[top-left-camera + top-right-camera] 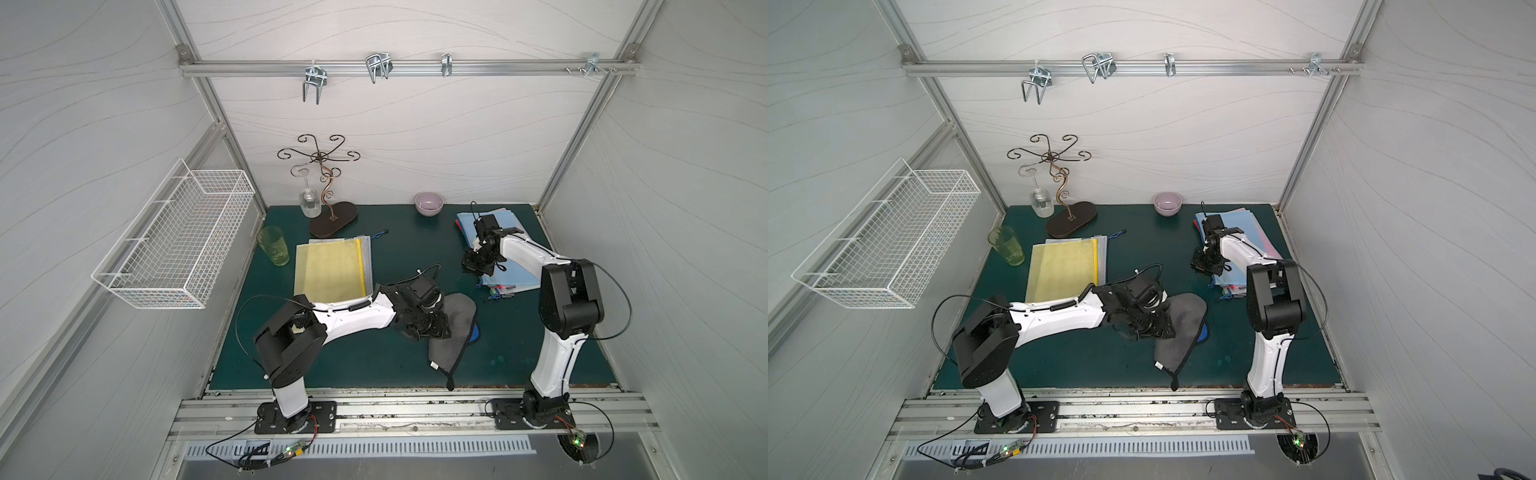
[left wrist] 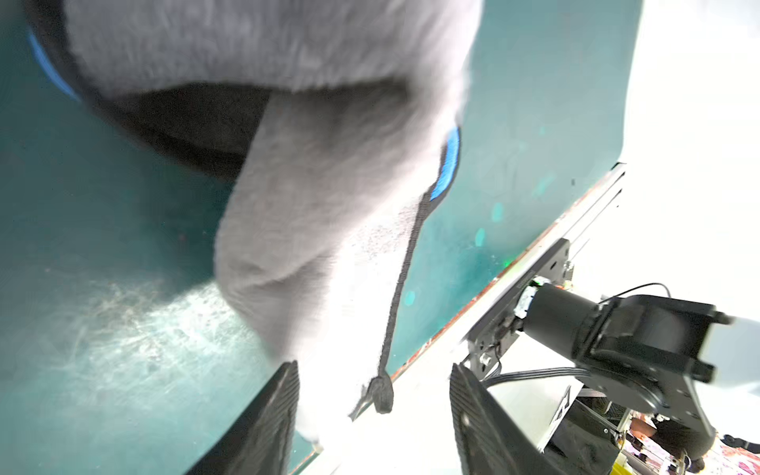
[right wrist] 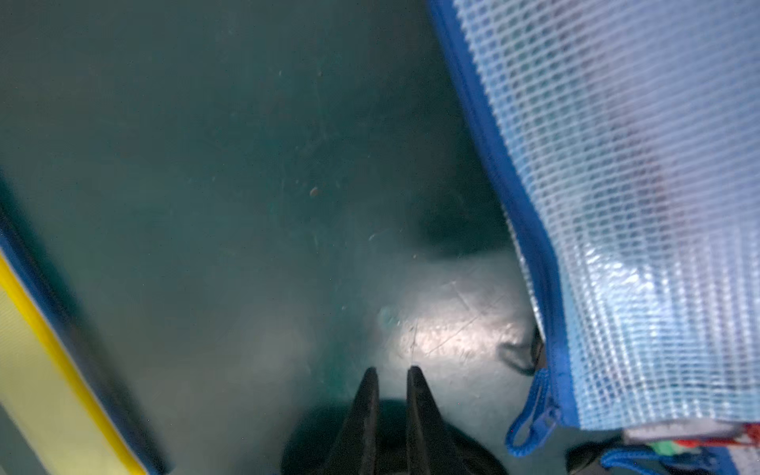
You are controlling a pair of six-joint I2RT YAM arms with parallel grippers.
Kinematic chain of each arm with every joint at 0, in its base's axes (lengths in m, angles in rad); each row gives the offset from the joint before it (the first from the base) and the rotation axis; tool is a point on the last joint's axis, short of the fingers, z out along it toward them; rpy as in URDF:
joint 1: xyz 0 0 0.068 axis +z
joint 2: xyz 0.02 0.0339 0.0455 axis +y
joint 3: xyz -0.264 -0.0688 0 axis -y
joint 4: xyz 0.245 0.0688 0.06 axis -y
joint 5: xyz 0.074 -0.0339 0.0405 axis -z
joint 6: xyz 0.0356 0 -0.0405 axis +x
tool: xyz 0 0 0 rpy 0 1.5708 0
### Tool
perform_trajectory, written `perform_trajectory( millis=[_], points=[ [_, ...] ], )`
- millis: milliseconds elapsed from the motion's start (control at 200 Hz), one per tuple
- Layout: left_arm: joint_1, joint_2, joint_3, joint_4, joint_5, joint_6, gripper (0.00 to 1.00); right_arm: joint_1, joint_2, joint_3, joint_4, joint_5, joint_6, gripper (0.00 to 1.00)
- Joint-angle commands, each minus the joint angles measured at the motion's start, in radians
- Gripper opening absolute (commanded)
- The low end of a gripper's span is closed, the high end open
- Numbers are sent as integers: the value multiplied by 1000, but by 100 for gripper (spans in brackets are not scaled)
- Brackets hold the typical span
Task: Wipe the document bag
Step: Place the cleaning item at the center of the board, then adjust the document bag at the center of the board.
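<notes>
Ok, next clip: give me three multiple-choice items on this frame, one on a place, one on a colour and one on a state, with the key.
1. Where does the grey cloth lie?
A. In the wire basket
B. On the green mat, by the left gripper
C. On the stack of blue bags

2. What colour is the bowl at the back of the mat?
A. Red
B. Pale purple
C. Black

3. How do the left gripper's jaws stand?
A. Apart
B. Shut on the yellow document bag
C. Shut on the green cup

Key:
1 B: both top views show the cloth on the mat at that gripper.
2 B: it looks lilac in both top views.
3 A: the left wrist view shows the two fingers well apart.
</notes>
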Motion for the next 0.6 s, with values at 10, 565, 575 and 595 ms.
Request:
perform_trajectory(
  millis=[10,565,575,595],
  points=[
    [-2,-37,-17,24,-27,-2,61,-22,44,59,-42,141,-26,16],
    [55,-201,-85,-11,-107,-4,63,-48,71,23,-53,349,-7,16],
    [57,-201,-85,-12,-108,-4,63,-48,65,19,-51,354,-9,16],
    [57,-201,-85,-13,-110,-4,63,-46,51,12,-45,358,-14,16]
  ],
)
